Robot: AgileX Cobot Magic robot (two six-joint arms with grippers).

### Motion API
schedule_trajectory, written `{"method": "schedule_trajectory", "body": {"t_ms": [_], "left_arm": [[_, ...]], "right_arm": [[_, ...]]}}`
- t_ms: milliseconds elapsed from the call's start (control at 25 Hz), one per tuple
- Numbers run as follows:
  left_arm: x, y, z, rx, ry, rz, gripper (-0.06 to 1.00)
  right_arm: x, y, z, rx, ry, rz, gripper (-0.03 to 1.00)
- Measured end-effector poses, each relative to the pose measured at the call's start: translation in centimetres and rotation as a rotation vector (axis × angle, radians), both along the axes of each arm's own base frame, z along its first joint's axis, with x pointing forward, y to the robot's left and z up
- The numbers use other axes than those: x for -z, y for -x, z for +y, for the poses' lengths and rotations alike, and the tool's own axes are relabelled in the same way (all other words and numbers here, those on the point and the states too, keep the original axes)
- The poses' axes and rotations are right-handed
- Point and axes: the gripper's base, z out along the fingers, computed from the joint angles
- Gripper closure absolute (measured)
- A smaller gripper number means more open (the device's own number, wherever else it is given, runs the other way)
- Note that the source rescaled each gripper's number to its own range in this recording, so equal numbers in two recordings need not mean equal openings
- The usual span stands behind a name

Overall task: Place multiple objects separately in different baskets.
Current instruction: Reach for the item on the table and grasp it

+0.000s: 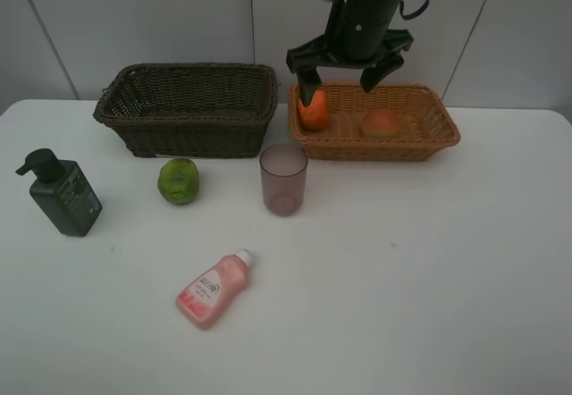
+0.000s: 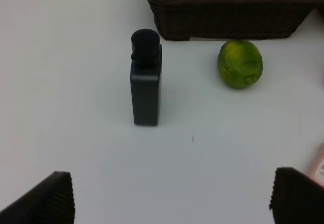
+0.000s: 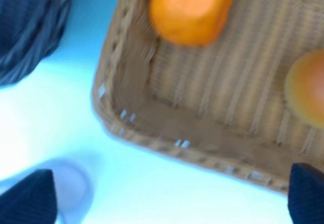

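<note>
Exterior high view: right end effector [image 1: 340, 87] spread wide above the light tan wicker basket [image 1: 420, 145], round orange tangerine [image 1: 314, 111] lying inside, right by one finger. A careless lift could clip fruit or rim. Left end effector [image 2: 172, 203] gapes too.

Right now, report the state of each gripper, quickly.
Left gripper: open, holding nothing.
Right gripper: open, holding nothing, above the light basket.

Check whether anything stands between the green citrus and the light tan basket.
Yes. The translucent mauve cup stands upright on the table between the green citrus and the light tan basket, close to the basket's front corner.
</note>
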Motion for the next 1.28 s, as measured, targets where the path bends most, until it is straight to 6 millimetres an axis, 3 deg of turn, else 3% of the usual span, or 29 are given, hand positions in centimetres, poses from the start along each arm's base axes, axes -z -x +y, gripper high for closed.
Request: {"method": "schedule_trajectory", "body": {"t_ms": [200,400,960,1280], "left_arm": [[0.0,0.0,0.0,0.0,0.0,0.0,-0.06],[0.0,0.0,0.0,0.0,0.0,0.0,-0.06],[0.0,0.0,0.0,0.0,0.0,0.0,-0.06],[0.0,0.0,0.0,0.0,0.0,0.0,-0.06]], "right_arm": [[0.4,2.8,0.3,-0.009,-0.007,0.041,0.0],[1.0,5.2,2.0,-0.029,-0.007,0.073,0.0],[1.5,8.2,5.5,0.001,-0.004,0.061,0.0],[1.5,11.2,8.5,-0.088,-0.003,0.078,0.0]]}}
